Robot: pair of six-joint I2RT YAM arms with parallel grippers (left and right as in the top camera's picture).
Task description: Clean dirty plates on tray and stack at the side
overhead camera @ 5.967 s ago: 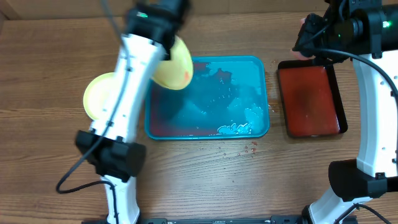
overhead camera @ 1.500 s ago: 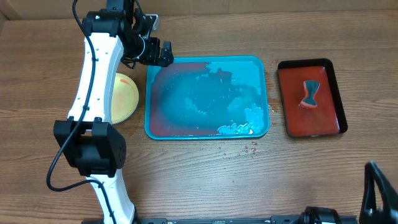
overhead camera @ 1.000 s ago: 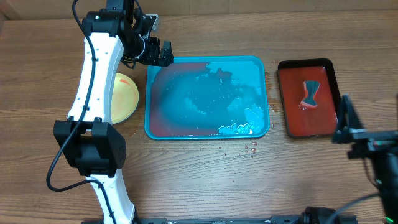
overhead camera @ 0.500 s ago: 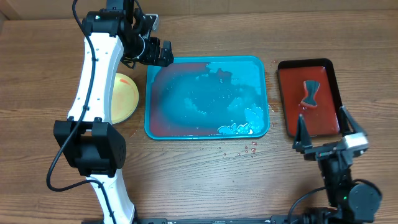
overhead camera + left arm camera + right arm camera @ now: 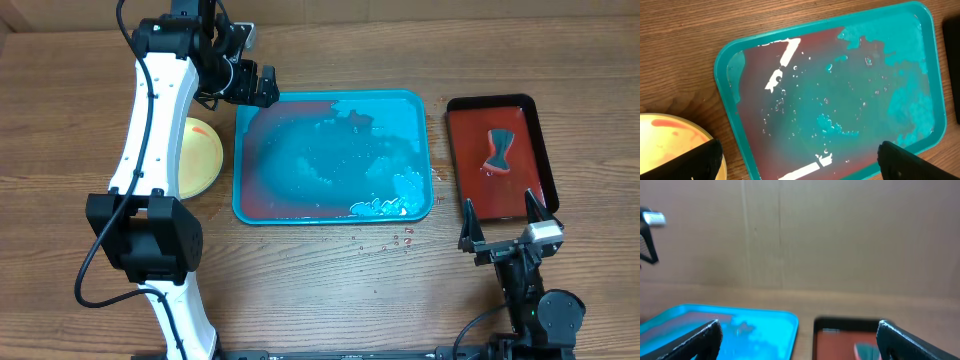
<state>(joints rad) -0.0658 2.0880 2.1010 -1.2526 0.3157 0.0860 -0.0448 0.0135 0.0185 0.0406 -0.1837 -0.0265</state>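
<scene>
Turquoise rectangular plastic tray holds no plates; yellow-green round plastic plates beside it, red-smeared. Left gripper, right gripper released, empty. Likely next: both arms come to rest.

The tabletop is matt brown wood with a plain grain. The blue tray looks like smooth plastic, wet and shiny, catching white glare. The plate is smooth yellowish plastic. The red tray is glossy, its rim black.
</scene>
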